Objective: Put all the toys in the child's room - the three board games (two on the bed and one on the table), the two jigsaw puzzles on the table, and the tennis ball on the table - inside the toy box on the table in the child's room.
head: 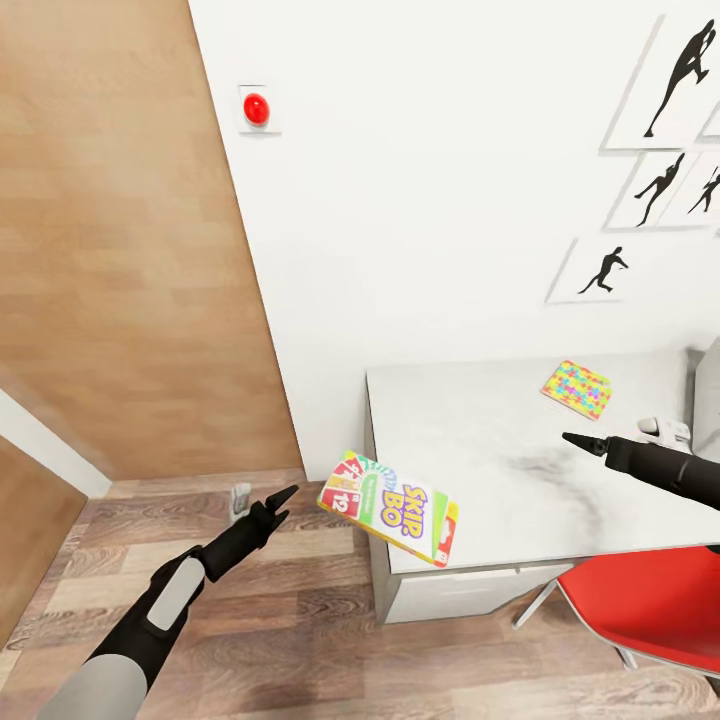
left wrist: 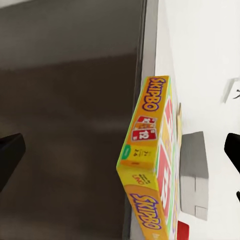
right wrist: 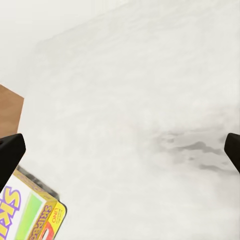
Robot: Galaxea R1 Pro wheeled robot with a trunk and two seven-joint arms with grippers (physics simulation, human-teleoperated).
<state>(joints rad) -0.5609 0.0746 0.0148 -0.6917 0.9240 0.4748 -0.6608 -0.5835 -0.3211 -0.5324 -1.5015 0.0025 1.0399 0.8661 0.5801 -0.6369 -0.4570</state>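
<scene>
The Skip-Bo board game [head: 390,505] lies tilted at the front left corner of the light grey table [head: 480,440], jutting past the edge; whether it rests there I cannot tell. My left gripper [head: 283,497] is open just left of it, not touching. In the left wrist view the box [left wrist: 150,165] stands edge-on between the spread fingers [left wrist: 11,155]. My right gripper [head: 575,440] hovers open over the tabletop. One jigsaw puzzle [head: 577,388] lies flat further back. A strip of the toy box [head: 709,395] shows at the right edge.
A red chair [head: 650,605] stands at the table's front right, under my right arm. A wooden panel [head: 120,250] and white wall close off the left and back. A small grey object [head: 241,497] sits on the plank floor near my left gripper.
</scene>
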